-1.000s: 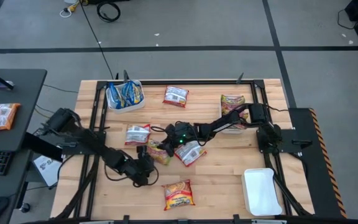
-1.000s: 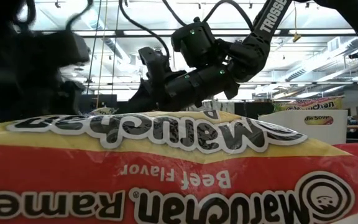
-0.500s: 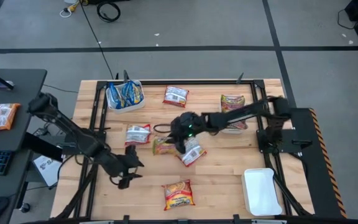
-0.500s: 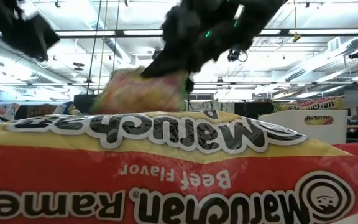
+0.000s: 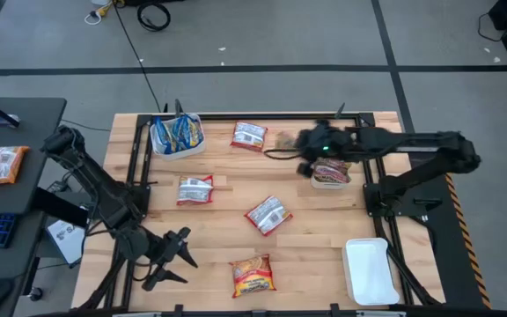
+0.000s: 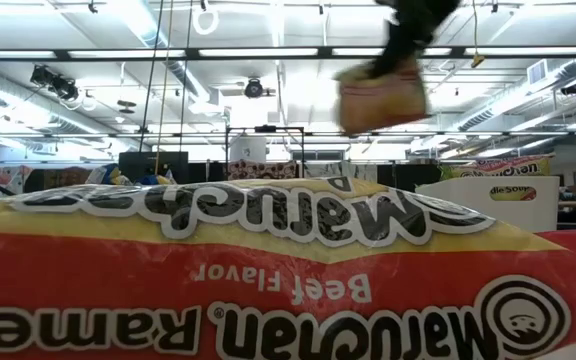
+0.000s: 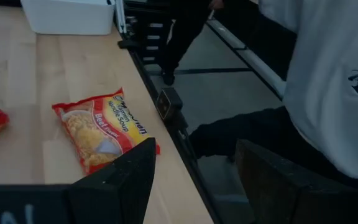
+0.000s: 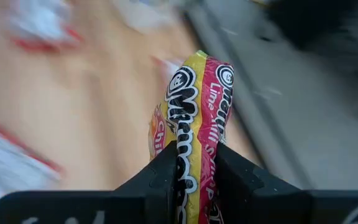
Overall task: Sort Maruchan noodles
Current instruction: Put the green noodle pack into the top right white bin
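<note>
The right claw (image 5: 299, 150) is gripping a yellow-green noodle packet (image 8: 194, 118) above the bench (image 5: 315, 238), while the left claw (image 5: 172, 257) is hanging spread apart near the front edge.

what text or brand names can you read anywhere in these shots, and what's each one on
"Maruchan Ramen" and "Beef Flavor", upside down, plus another upside-down "Maruchan": orange-red packet filling the low view.
"Maruchan", "Beef": orange-red packet near the table edge, left wrist view.
"Maruchan", "Lime", part of "Chili": yellow-green packet gripped by the right claw.
"...dle Soup": noodle packet in the white bin in the background, low view.
Print on the high-view packets and on a person's white shirt: unreadable.
</note>
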Controlling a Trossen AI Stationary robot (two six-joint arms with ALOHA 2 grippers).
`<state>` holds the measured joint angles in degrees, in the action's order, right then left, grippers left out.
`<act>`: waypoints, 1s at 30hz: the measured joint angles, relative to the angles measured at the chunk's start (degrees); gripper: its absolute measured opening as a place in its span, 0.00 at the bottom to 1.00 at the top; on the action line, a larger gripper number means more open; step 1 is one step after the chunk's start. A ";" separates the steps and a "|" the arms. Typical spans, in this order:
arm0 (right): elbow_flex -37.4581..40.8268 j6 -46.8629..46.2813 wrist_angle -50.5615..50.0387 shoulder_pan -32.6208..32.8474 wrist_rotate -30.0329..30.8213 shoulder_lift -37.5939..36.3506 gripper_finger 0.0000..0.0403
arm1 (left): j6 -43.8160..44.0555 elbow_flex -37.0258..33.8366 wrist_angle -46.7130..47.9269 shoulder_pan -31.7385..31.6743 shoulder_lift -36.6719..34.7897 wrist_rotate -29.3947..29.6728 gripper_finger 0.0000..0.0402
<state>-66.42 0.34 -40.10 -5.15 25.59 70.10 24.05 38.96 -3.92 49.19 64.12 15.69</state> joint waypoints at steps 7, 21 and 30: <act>6.15 4.55 -16.87 -3.37 11.94 -10.85 0.22 | 3.33 0.00 0.98 0.44 0.37 3.42 0.56; 23.90 20.42 -10.72 -21.38 -5.04 -25.81 0.22 | -2.30 -0.07 -4.63 -13.65 15.43 8.62 0.56; 25.49 23.86 -2.44 -29.61 -23.04 -21.41 0.22 | -3.86 4.97 -18.21 -21.59 31.18 1.87 0.56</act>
<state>-40.93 24.20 -42.54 -34.76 2.55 48.69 20.19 43.93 -22.13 27.60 95.30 17.56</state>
